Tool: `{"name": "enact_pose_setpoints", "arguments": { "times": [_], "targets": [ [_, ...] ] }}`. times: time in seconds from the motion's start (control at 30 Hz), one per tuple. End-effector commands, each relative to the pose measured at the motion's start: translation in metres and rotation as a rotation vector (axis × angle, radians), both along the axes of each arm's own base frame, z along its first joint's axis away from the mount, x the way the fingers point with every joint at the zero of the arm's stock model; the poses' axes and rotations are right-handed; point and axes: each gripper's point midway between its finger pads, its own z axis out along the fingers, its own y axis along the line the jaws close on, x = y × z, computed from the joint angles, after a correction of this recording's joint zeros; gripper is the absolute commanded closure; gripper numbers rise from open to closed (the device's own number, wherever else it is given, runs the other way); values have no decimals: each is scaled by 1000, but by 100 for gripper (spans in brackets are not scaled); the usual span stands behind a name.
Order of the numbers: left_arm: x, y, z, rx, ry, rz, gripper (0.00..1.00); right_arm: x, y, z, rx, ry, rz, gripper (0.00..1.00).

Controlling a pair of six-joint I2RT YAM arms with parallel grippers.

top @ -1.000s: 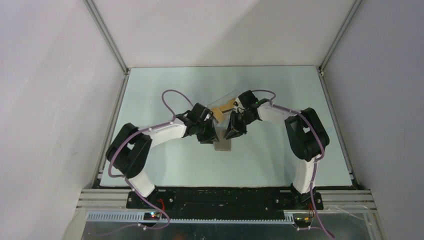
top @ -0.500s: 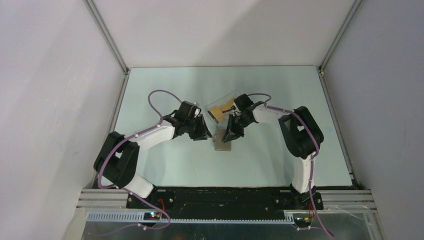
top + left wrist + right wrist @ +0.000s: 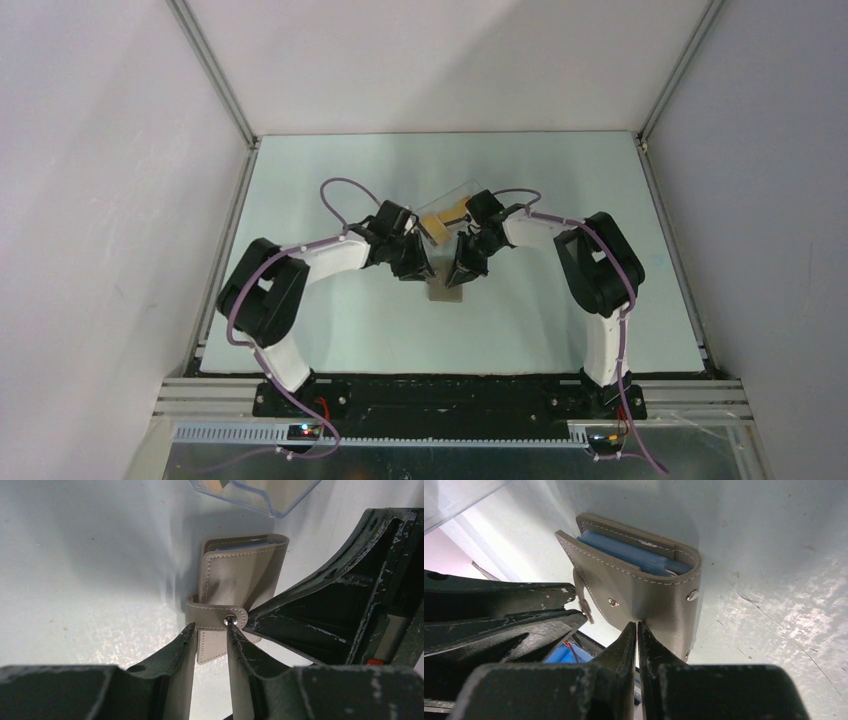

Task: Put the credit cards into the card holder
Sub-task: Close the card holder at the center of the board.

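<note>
The grey-taupe card holder (image 3: 447, 293) lies folded on the table between both grippers, with blue inserts showing in its open edge (image 3: 634, 555). Its snap strap (image 3: 217, 616) runs across the cover (image 3: 240, 570). My left gripper (image 3: 211, 628) is narrowly open, with its fingertips at the strap's lower edge beside the snap; it also shows in the top view (image 3: 422, 274). My right gripper (image 3: 637, 625) is shut, its tips pressed against the holder's cover (image 3: 649, 595); in the top view it is at the holder's right side. Orange-gold credit cards (image 3: 438, 219) lie in the clear box.
The clear plastic box (image 3: 447, 205) sits just beyond the holder, and its corner shows in the left wrist view (image 3: 260, 492). The right gripper's fingers (image 3: 325, 610) crowd the holder's right side. Walls enclose the table at the left, back and right.
My left gripper swung away to the left, then came back to the holder's strap. My right gripper moved slightly down and stays on the holder.
</note>
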Motion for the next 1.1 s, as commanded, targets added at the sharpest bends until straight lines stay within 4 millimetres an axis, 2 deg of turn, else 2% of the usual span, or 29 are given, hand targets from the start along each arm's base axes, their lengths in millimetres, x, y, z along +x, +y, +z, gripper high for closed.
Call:
{"name": "enact_pose_setpoints", "arguments": {
  "times": [0.0, 0.27, 0.53, 0.83, 1.07],
  "targets": [
    [7, -15, 7, -22, -38, -45, 67, 3, 0, -7, -30, -6, -2, 90],
    [3, -14, -6, 0, -13, -53, 68, 5, 7, 2, 29, -5, 6, 87],
    [7, -18, -7, 0, -16, -53, 68, 5, 9, 4, 45, -8, 14, 86],
    [9, -23, -7, -6, -12, -55, 68, -5, 2, -16, -20, 49, 11, 97],
    [6, -24, -15, 15, -2, -68, 69, -7, 0, -20, -36, 56, 17, 98]
  ]
}}
